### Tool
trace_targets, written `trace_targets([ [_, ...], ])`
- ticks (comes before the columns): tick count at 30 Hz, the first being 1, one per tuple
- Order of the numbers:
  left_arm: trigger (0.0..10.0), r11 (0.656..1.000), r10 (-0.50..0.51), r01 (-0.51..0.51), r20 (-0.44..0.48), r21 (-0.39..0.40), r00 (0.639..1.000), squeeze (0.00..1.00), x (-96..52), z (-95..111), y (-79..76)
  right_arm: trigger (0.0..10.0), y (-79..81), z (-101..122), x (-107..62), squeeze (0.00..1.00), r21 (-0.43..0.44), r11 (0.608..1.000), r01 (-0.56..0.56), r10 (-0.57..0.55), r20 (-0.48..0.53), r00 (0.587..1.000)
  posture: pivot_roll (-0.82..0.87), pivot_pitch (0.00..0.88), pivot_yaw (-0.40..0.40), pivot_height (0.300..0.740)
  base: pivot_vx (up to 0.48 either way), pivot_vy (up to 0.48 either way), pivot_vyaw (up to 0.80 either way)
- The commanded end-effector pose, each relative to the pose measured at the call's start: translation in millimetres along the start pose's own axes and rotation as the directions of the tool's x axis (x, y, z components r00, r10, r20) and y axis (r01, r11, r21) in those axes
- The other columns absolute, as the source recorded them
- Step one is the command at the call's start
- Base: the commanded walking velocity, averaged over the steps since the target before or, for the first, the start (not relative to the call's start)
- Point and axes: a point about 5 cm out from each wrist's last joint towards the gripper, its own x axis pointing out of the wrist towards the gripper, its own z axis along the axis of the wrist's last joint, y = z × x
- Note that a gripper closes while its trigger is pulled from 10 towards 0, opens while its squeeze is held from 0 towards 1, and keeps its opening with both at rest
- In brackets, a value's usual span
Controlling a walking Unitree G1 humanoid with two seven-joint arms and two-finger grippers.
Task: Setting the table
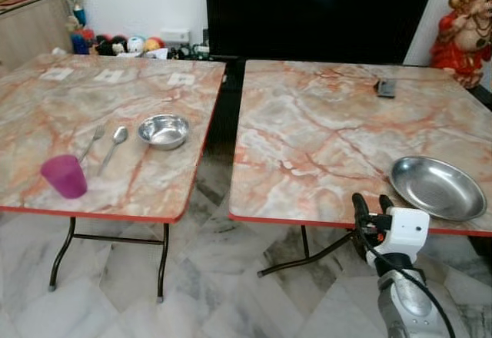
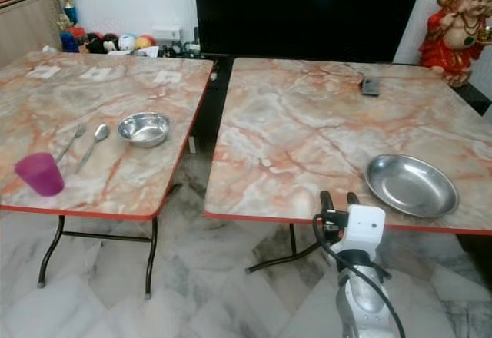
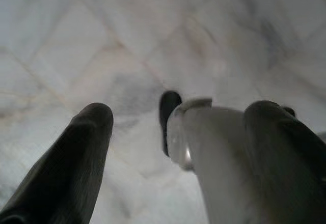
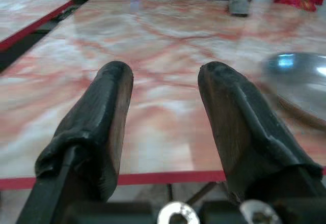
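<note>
Side by side stand two folding tables with glossy marble-patterned tops in pink, orange and grey, edged in red and carried on thin dark metal legs over a pale marble-tile floor (image 1: 115, 284). On the left table (image 1: 46, 96) lies a round, shiny steel bowl (image 1: 164, 130), with a steel spoon (image 1: 115, 143) and a fork (image 1: 91, 142) just beside it and a translucent magenta plastic cup (image 1: 64, 176) near the front edge. On the right table (image 1: 323, 134) a shallow oval steel plate (image 1: 436, 187) lies near the front right corner, and a small dark device (image 1: 386, 87) sits well back.

The right gripper (image 1: 372, 203) is raised at the right table's front edge, its two black rubbery fingers (image 4: 102, 122) parted with a clear gap and holding nothing. The plate lies near it, a little beyond and to its right, apart from the fingers. The left gripper (image 3: 178, 132) hangs over the floor tiles, its fingers spread and empty, with the robot's own pale leg and dark foot below it.

A red and gold figurine (image 1: 463, 37) stands behind the right table.
</note>
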Motion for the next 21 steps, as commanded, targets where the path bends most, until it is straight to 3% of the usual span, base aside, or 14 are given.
trace_targets([
  [1,10.0,1.000,0.014,-0.015,-0.039,-0.007,0.999,0.00,-2.8,-10.5,4.9,10.0,8.0,4.3,3.3,0.00,0.004,1.000,-0.025,0.025,0.018,1.000,-0.02,0.048,-0.046,0.740,0.000,0.480,0.00],
  [21,10.0,1.000,0.018,-0.018,-0.033,-0.013,0.999,0.00,-1.9,-7.6,5.0,10.0,12.0,6.9,8.8,0.00,0.016,1.000,-0.017,0.016,0.025,1.000,-0.01,0.070,-0.048,0.740,0.000,0.459,0.00],
])
